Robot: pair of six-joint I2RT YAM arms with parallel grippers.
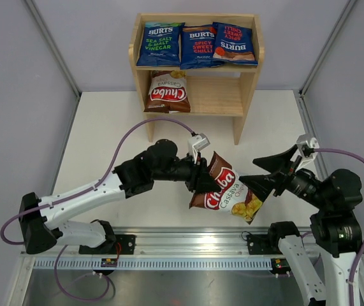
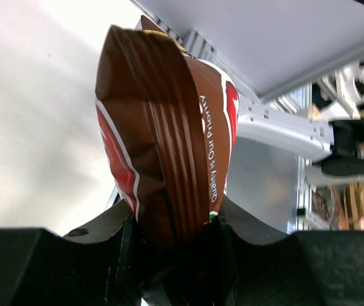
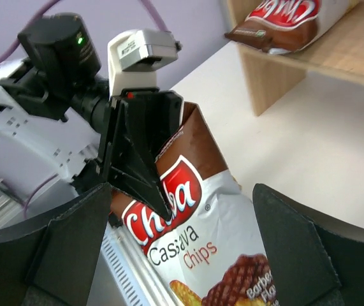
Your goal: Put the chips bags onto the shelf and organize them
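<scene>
The left gripper (image 1: 199, 178) was clenched on the top end of a brown Chuba bag (image 1: 229, 191), holding it tilted in the air above the tabletop (image 1: 105, 127), in front of the shelf (image 1: 248, 95). The right gripper (image 1: 248, 171) was released, its jaws spread wide on either side of the bag's lower end.

The pinch took in only the glossy seam, so the bag could probably slip out. If the right gripper closed hard, it might crush the chips or tug against the other grip.

Three blue Burts bags (image 1: 197, 44) filled the upper tier. A second Chuba bag (image 1: 167, 92) lay at the left of the lower tier and could be knocked.

The tabletop was plain white, enclosed by pale grey walls (image 1: 16, 95).
</scene>
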